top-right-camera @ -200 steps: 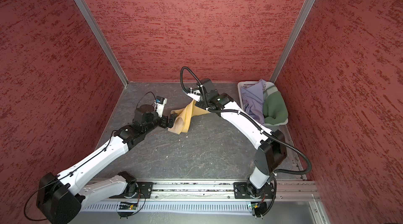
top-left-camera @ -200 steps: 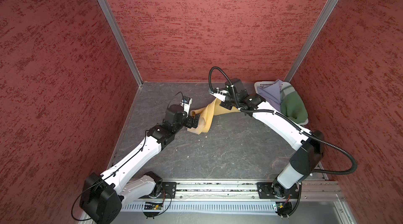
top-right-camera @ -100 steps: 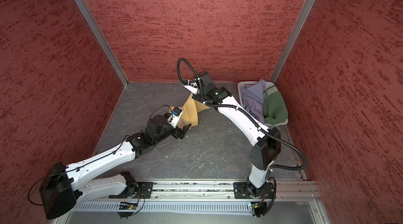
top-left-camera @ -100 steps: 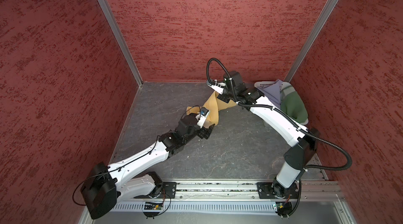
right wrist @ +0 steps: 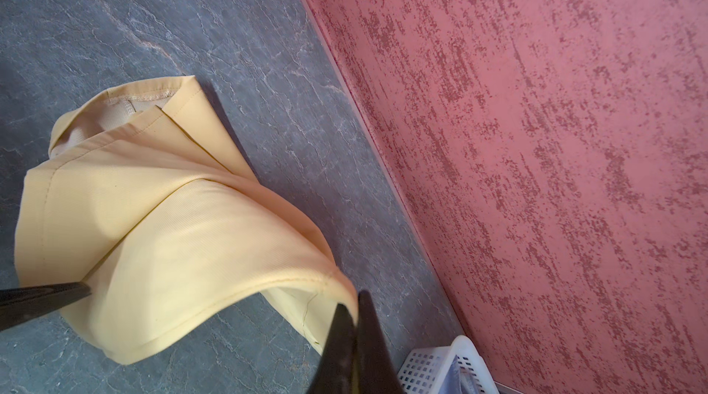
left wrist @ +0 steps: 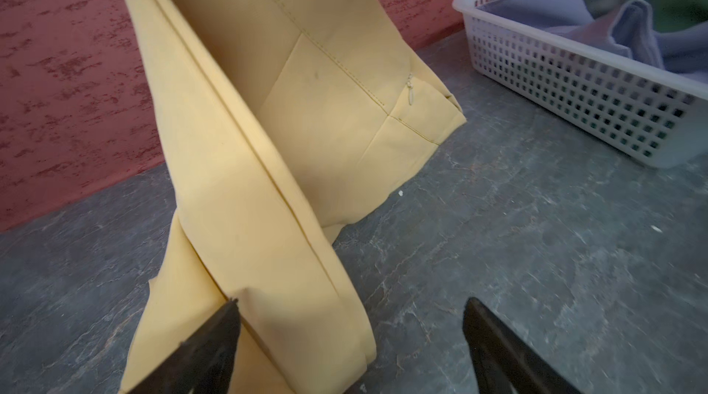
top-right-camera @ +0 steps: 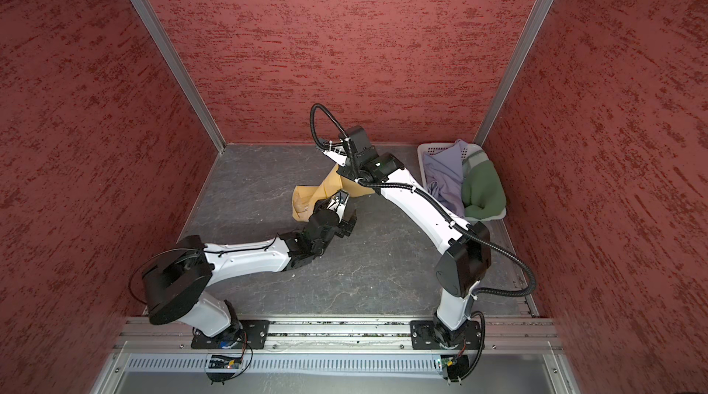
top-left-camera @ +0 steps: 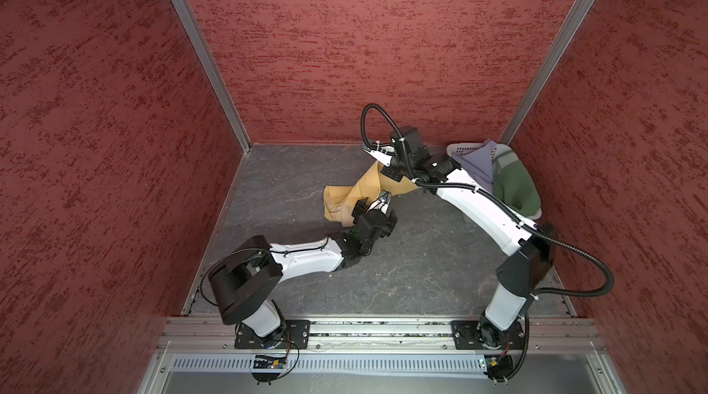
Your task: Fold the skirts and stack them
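My right gripper is shut on a hem edge of the mustard yellow skirt and holds it up near the back wall. The cloth hangs twisted, and its lower end rests on the floor. The left gripper is open well above the floor, in front of the hanging fold, with the fold's edge between its fingers but not pinched. In both top views the left gripper sits just in front of the right gripper. The lavender-grey skirt and the dark green skirt lie bunched in the basket.
The white perforated basket stands in the back right corner, close to my right arm; its wall shows in the left wrist view. Red walls enclose the dark stone floor on three sides, and the arms' rail runs along the front.
My left arm swung from the skirt's left side round to its front and its jaws narrowed slightly. The right gripper shifted toward the back wall with the skirt still in it.
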You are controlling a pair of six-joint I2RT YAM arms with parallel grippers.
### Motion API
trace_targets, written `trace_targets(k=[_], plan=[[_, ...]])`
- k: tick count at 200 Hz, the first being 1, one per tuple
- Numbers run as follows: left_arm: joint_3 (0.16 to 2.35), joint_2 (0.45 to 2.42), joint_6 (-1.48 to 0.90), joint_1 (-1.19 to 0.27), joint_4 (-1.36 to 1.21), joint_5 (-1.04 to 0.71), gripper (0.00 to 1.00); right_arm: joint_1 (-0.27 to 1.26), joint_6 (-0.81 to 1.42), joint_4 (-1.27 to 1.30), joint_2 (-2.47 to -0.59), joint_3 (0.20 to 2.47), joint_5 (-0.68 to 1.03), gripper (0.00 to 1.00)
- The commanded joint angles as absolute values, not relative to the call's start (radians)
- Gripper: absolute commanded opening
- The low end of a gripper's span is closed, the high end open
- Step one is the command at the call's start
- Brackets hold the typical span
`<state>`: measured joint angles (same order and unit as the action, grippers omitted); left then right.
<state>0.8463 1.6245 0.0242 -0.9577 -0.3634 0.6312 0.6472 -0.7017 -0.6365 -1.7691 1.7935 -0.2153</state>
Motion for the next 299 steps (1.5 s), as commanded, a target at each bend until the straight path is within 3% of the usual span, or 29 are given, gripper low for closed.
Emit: trace_targets(k=[1, 66, 125, 193, 243, 299], plan=[[0.885, 1.705, -0.002, -0.971, -0.469, 0.799, 0.74, 0.652, -0.687, -0.617, -1.750, 1.818, -0.231, 0.00], [0.855, 1.707, -0.036, -0.957, -0.504, 0.824, 0.00, 0.615, -0.680, -0.604, -1.720, 1.790, -0.240, 0.00], [0.773, 1.476, 0.070, -0.850, -0.365, 0.582, 0.00, 0.543, -0.656, -0.574, -1.679, 1.731, -0.228, 0.00], [0.823, 1.155, 0.145, -0.530, -0.010, 0.053, 0.00, 0.506, -0.660, -0.533, -1.580, 1.585, -0.205, 0.00], [0.902, 1.263, 0.230, -0.446, 0.205, -0.231, 0.00, 0.506, -0.645, -0.477, -1.493, 1.371, -0.104, 0.00], [0.934, 1.501, 0.185, -0.427, 0.189, -0.293, 0.01, 0.498, -0.596, -0.453, -1.538, 1.275, -0.116, 0.00]])
